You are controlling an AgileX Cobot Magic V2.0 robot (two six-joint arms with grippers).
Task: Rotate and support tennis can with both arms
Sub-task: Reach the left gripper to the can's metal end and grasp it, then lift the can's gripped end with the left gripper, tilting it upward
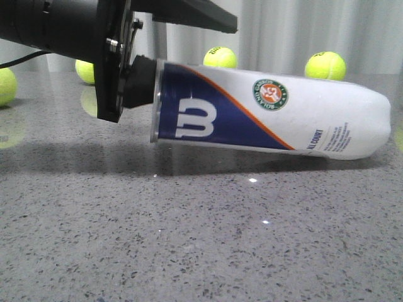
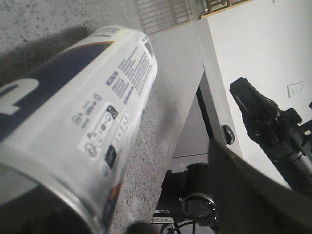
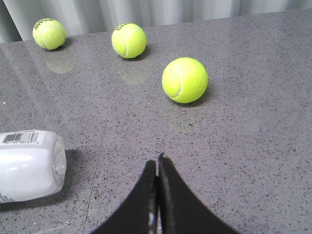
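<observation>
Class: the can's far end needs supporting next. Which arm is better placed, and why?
Probably the right: its gripper is shut, holds nothing and sits beside the tennis can base, while the left gripper is at its open end.

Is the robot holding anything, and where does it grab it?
The left gripper is closing on the tennis can at its open rim. The right gripper holds nothing.

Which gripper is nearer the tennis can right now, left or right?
Left. The left gripper is at the tennis can's open end, lifting it off the table. The right gripper, fingers shut and empty, sits apart from the can's closed end.
</observation>
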